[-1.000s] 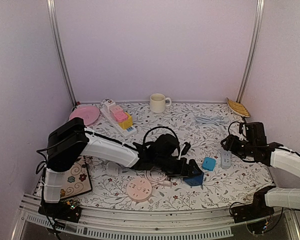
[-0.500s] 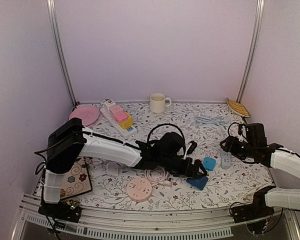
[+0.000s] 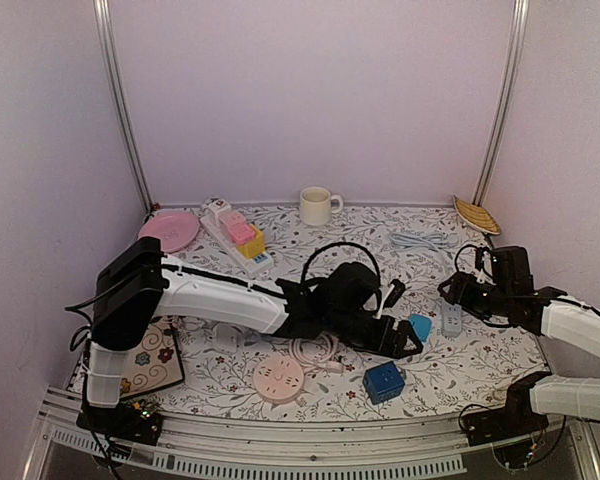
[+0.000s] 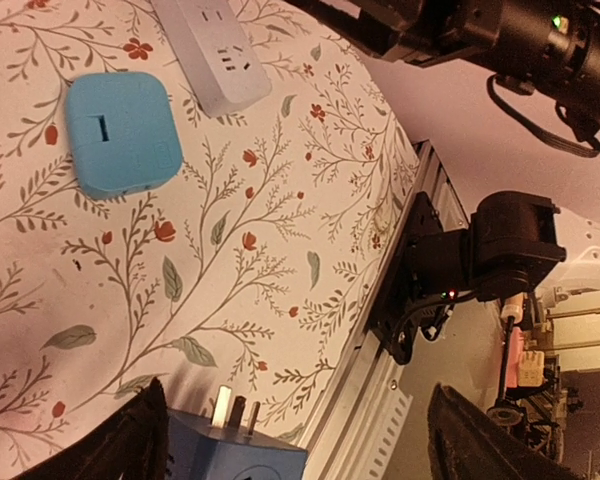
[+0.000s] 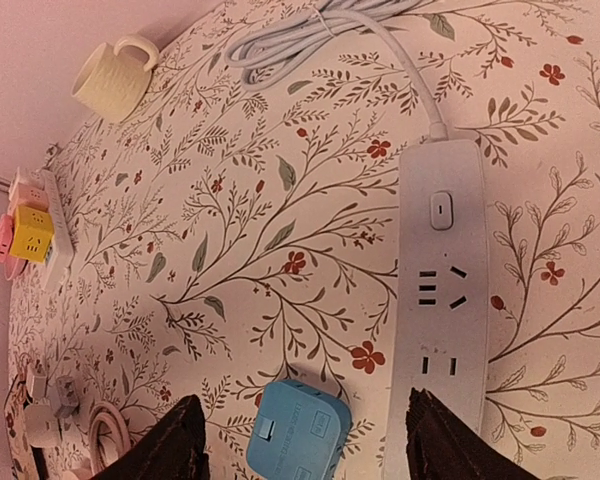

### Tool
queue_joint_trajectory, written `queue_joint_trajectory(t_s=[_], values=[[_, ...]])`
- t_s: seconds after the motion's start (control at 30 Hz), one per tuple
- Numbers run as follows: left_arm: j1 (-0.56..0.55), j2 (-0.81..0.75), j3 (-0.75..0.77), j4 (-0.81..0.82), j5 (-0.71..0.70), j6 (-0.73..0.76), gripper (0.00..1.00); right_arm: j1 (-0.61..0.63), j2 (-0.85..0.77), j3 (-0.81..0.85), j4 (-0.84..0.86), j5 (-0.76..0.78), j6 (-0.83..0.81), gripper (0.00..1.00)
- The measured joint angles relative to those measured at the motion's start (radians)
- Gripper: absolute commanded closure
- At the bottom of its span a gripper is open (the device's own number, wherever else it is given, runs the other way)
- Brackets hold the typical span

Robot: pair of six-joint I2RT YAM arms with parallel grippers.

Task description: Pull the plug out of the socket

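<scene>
Flowered tablecloth, and near its front edge the dark blue plug lies loose, prongs bare, plugged into nothing; a second ago the left gripper had it; now those jaws gape empty just beside the light blue adapter; the right gripper hangs parted and empty over the white power strip; the pull looks done to me

Two power strips; two blue adapters; one mug; one plate.
</scene>
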Motion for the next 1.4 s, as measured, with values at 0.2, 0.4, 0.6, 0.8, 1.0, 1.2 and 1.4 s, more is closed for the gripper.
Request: queue_joint_trajectory(t_s=[0.2,0.4,0.6,0.8,1.0,1.2,1.4], values=[[0.006,-0.068,-0.064,-0.028,-0.075,0.021,0.1,0.021,-0.002,-0.001,0.0,-0.001,0.003,0.25],[0.046,-0.248,-0.173,-0.063,-0.169,0.05,0.08,0.04,-0.013,-0.002,0.001,-0.008,0.011,0.09],[0.196,-0.4,-0.262,-0.119,-0.294,0.082,0.06,0.066,-0.02,-0.002,0.009,-0.018,0.023,0.03],[0.401,-0.528,-0.369,-0.169,-0.374,0.089,0.06,0.083,-0.026,-0.009,0.017,-0.023,0.028,0.01],[0.596,-0.612,-0.399,-0.181,-0.391,0.079,0.06,0.085,-0.039,-0.022,0.024,-0.03,0.031,0.01],[0.727,-0.621,-0.417,-0.149,-0.333,0.052,0.07,0.086,-0.083,-0.022,0.022,-0.027,0.031,0.01],[0.824,-0.565,-0.418,-0.085,-0.219,0.022,0.09,0.086,-0.126,0.001,-0.014,-0.025,0.031,0.01]])
